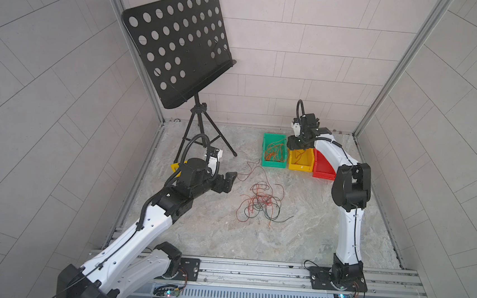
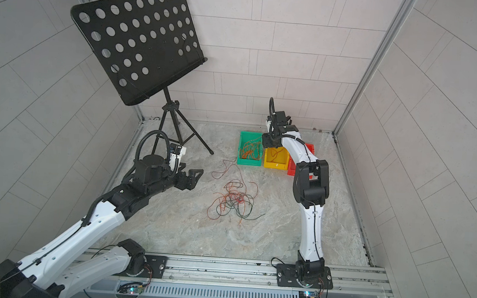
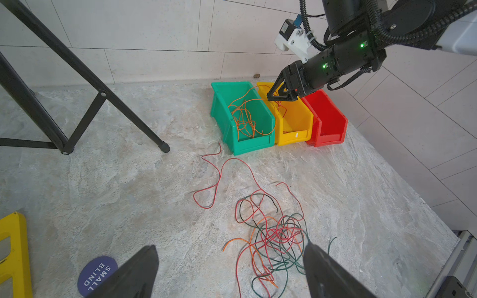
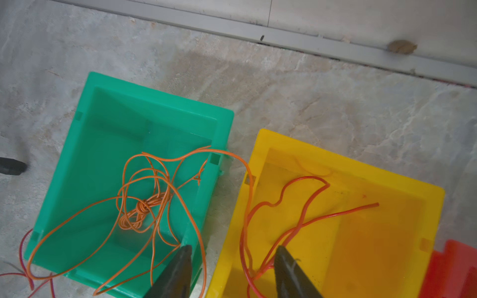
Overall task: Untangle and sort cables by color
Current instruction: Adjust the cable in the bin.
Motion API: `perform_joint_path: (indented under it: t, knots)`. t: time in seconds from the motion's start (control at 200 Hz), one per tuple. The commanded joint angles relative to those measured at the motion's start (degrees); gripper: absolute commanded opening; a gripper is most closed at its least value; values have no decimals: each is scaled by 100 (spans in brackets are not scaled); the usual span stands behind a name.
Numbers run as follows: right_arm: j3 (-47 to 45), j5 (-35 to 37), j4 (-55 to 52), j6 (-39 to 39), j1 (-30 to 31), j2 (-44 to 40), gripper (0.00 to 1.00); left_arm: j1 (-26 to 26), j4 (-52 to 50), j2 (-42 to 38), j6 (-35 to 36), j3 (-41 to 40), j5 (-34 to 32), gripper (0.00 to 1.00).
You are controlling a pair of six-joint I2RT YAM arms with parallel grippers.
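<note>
In both top views the left claw hangs low over the marble-patterned surface, its jaws wide apart and nothing between them. Near it, in the middle of the surface, lies the tangle of cables, with red, orange and dark strands mixed together. A single red cable runs from the tangle toward the green bin. At the far edge three bins stand in a row, side against side: the green bin, the yellow bin and the red bin. The right claw points down over the yellow bin. A black music stand stands at the far left. In the left wrist view the two fingers of the left claw are far apart and empty, and the tangle lies just in front of them. The orange cables lie inside the green bin. In the right wrist view the right claw shows a clear gap between its jaws and it grips nothing. A red cable lies in the yellow bin and passes close beside one finger; I cannot tell if it touches. One orange strand loops over the rim of the green bin toward the yellow bin.
</note>
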Motion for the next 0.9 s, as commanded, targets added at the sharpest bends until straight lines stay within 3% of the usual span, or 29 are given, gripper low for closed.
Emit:
perform_joint_path:
  t: [0.0,0.08,0.28,0.731,0.896]
  knots:
    - [310,-142,-299,-183,19,122,42,37,75,-13,97,-20,-59,95]
    - [409,-158,-348,-214,17,186,26,36,56,-22,106,-2,-59,95]
    - [442,-266,-391,-263,32,132,0,38,42,-12,113,8,-59,95]
    - [210,-678,-210,-181,404,-36,0,46,28,-24,140,7,-49,95]
    - [443,-255,-347,-180,570,315,0,46,29,-78,134,-11,-41,95]
